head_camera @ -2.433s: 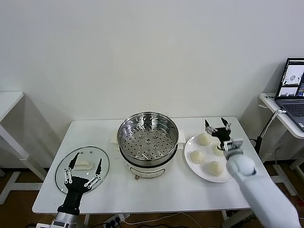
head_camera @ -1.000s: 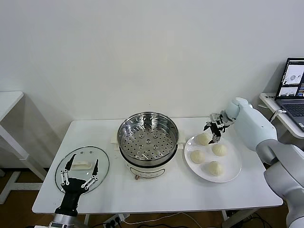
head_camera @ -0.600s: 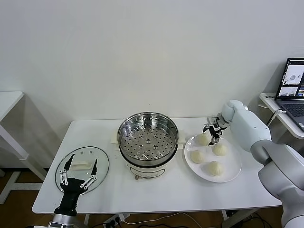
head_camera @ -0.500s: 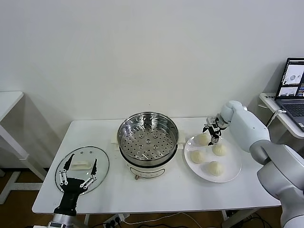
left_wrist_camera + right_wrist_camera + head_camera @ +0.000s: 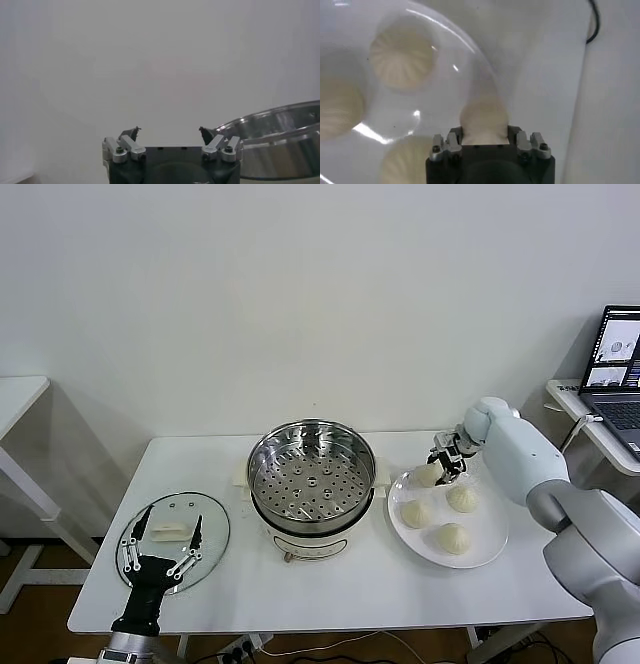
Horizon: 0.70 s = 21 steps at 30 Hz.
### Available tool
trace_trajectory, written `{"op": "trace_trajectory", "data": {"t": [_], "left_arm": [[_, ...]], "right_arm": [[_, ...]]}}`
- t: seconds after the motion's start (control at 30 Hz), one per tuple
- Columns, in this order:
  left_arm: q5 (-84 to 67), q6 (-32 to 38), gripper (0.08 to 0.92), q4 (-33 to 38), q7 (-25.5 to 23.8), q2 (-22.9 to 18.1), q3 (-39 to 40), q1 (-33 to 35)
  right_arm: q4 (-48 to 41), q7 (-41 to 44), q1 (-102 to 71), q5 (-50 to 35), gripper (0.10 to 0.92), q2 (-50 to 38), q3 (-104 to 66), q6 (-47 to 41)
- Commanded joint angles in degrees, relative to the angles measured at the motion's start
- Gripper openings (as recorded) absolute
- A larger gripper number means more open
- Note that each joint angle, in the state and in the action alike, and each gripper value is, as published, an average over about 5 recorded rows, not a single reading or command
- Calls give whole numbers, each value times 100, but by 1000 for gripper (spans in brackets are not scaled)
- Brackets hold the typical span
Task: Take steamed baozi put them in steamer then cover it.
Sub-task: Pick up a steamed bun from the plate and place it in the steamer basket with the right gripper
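Observation:
Four cream baozi lie on a white plate right of the steamer. My right gripper is shut on the baozi at the plate's back edge, nearest the steamer. In the right wrist view that baozi fills the gap between the jaws of the right gripper, and three others, one of them a bun, lie farther off. The steamer's perforated tray is bare. The glass cover lies flat at the table's front left. My left gripper hovers open over it, holding nothing.
The left wrist view shows the left gripper against the wall, with the steamer's steel rim off to one side. A laptop sits on a side table at the far right. A black cable hangs by the table's right end.
My right gripper has lowered onto the back baozi and shut on it. The left gripper has drifted slightly to the left and stays open.

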<state>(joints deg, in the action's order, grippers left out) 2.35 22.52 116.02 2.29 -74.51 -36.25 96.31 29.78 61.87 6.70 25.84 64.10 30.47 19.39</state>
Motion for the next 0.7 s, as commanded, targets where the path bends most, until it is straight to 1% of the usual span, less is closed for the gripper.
{"op": "trace_trajectory", "data": {"t": [0.03,0.17,0.27,0.5,0.6,0.7], "left_arm": [[-1,-40,823,79,5,9,23,-11],[0,-54,823,127,11,3,58,-6],[1,-52,823,158,18,-3,68,5],[0,-47,823,245,34,-5,52,45],[1,-43,823,278,38,-11,43,69],[2,-36,823,294,40,-14,42,81]], "right_arm": [[1645,669,898,-883,620,-580,724,620],[2374,987,1634,-1795,628,-672,1539,975],[2763,1155,2086,-2022,634,-521,1890,1330],[3306,1237,2578,-1960,636,150,2357,1907],[3273,1227,2500,-1756,636,497,2455,2077],[2975,1154,2223,-1354,636,886,2431,2274]]}}
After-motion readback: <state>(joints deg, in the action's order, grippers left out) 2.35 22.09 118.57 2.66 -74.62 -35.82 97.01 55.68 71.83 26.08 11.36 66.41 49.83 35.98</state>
